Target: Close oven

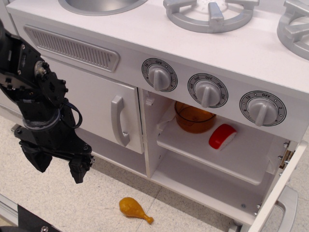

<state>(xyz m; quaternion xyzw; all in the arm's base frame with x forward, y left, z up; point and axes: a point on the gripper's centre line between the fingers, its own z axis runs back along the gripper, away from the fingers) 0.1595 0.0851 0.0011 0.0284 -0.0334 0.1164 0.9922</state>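
The white toy oven (212, 159) stands open, showing its inner shelf (212, 152). Its door (280, 193) hangs swung out at the lower right, seen edge-on, with the silver-grey handle (288, 205) at the frame's corner. An orange cup (194, 118) and a red-and-white toy (222, 137) sit on the shelf. My black gripper (59, 166) hangs at the left, in front of the cabinet and well away from the oven door. Its fingers (77, 170) point down, apart and empty.
A smaller white cabinet door (96, 108) with a vertical handle (119, 121) is shut left of the oven. Three grey knobs (207, 92) sit above. A toy chicken drumstick (133, 209) lies on the floor below the oven. Burners (212, 14) and sink (101, 5) are on top.
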